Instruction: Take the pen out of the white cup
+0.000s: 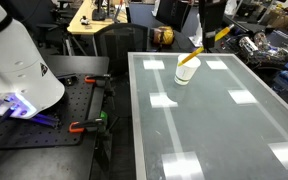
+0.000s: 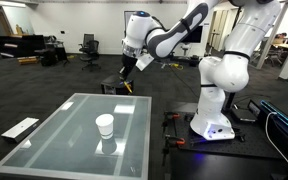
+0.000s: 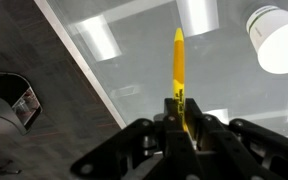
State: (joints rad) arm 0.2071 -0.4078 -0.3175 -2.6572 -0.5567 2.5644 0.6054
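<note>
The yellow pen (image 3: pixel 179 65) is clamped at a slant between my gripper's fingers (image 3: pixel 181 112) and points away from the wrist camera. The white cup (image 3: pixel 279 40) stands upright on the glass table (image 3: pixel 154 40), to the right of the pen and apart from it. In an exterior view the gripper (image 2: pixel 127 80) hangs high above the table's far edge with the pen (image 2: pixel 128 87) below it, well clear of the cup (image 2: pixel 105 125). In an exterior view the pen (image 1: pixel 191 56) hangs from the gripper (image 1: pixel 206 38) and overlaps the cup (image 1: pixel 186 74) only by line of sight.
The glass table (image 1: pixel 224 130) reflects ceiling lights. The robot base (image 2: pixel 214 100) stands on a black breadboard bench (image 1: pixel 44 125) with red-handled clamps (image 1: pixel 84 126) at the table's side. A white box (image 2: pixel 21 127) lies on the floor. Office clutter and chairs stand behind.
</note>
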